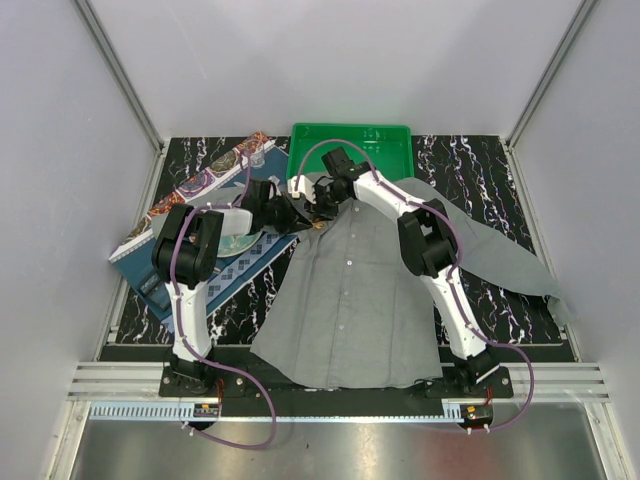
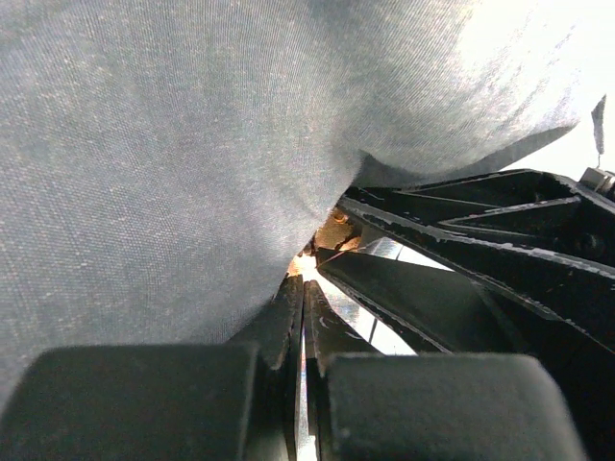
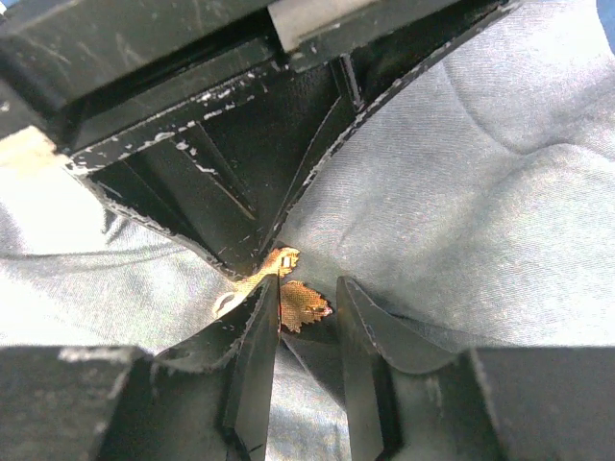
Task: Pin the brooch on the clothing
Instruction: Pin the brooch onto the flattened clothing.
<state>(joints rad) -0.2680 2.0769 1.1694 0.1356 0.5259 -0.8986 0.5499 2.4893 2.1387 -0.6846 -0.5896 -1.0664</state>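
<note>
The grey shirt lies flat on the table, collar towards the far side. Both grippers meet at the collar. My left gripper reaches in from the left and is shut; its tips pinch the small gold-orange brooch, with shirt cloth draped over them. In the right wrist view the brooch lies on the cloth between my right gripper's parted fingers, touching the left one. My right gripper comes down from the far side, and its jaws stand apart.
A green tray stands at the back, just beyond the collar. A dark blue patterned placemat with a round plate lies under the left arm. A colourful booklet lies at the far left. The shirt's right sleeve spreads to the right.
</note>
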